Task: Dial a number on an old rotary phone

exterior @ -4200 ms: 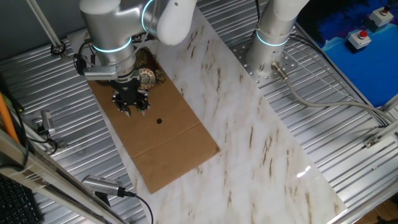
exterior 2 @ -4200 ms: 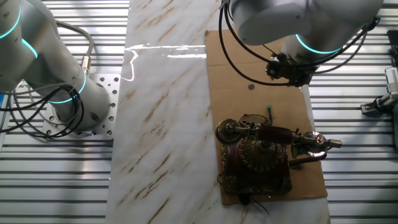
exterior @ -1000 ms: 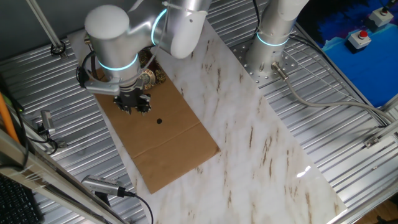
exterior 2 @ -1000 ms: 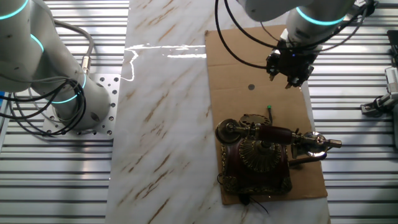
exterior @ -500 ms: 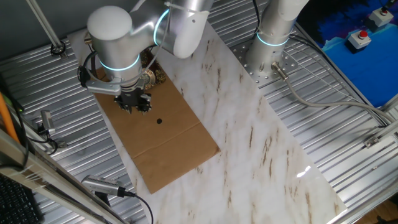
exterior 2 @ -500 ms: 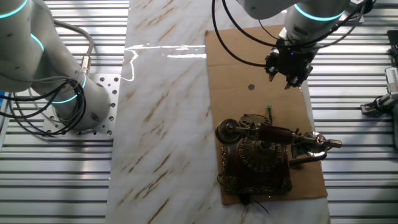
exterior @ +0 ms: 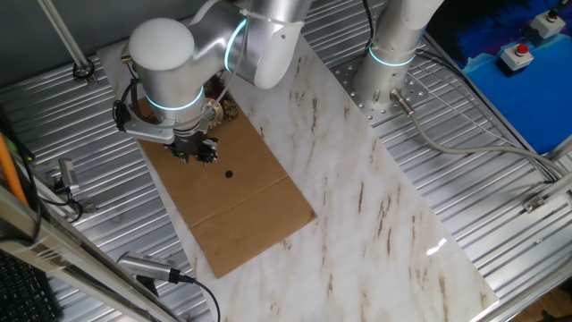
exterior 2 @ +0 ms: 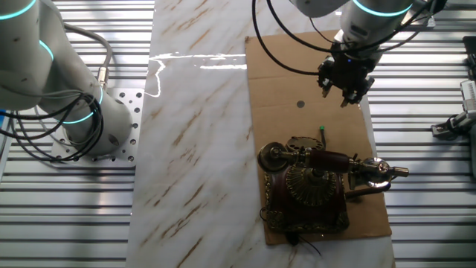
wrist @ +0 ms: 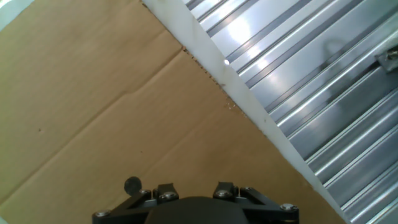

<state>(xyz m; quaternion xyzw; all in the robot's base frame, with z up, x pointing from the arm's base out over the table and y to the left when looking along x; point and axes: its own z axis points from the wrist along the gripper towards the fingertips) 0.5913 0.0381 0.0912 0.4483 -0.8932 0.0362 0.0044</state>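
phone (exterior 2: 310, 186) on cardboard (exterior 2: 275, 82), claw (exterior 2: 346, 91) above

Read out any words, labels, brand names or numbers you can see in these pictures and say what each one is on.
None can be read.
Round gold-cream dial of the dark red-brown ornate rotary phone: any digits are too small to read.
Grey box with a red button on the blue surface: no legible label.
Brown cardboard sheet: blank, no print.
White robot arm with glowing rings: no visible brand text.
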